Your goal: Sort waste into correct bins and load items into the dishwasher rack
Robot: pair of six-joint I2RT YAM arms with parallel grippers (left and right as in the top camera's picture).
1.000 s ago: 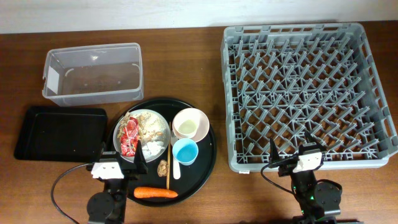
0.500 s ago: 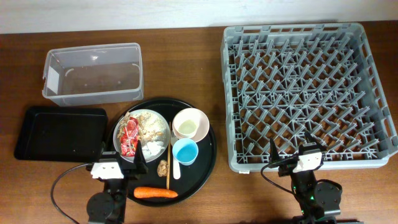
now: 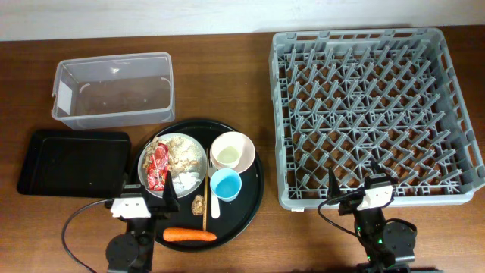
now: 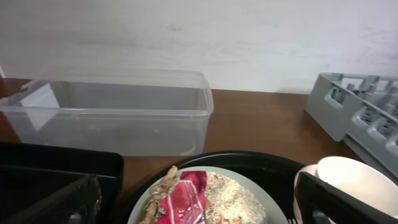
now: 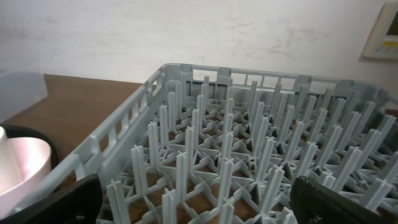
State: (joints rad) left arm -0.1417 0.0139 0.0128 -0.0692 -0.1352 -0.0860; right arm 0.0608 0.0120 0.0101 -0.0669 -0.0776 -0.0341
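A white plate (image 3: 168,144) on the round black tray holds a red wrapper (image 3: 158,165), beige food scraps (image 3: 184,155) and a white tissue (image 3: 186,180). A cream bowl (image 3: 232,151), light-blue cup (image 3: 226,184), pale cutlery (image 3: 207,191), brown lump (image 3: 199,204) and carrot (image 3: 189,235) lie beside it. A white cup stands in the bowl. My left gripper (image 3: 148,191) is open and empty at the plate's near edge, with the wrapper (image 4: 183,196) below its fingers (image 4: 199,211). My right gripper (image 3: 358,186) is open and empty (image 5: 199,208) at the near rim of the grey rack (image 3: 371,114).
The clear tub (image 3: 114,89) stands at the back left and also shows in the left wrist view (image 4: 112,118). The shallow black rectangular tray (image 3: 72,163) lies in front of it. The round black tray (image 3: 256,189) sits between the bins and the rack (image 5: 249,124).
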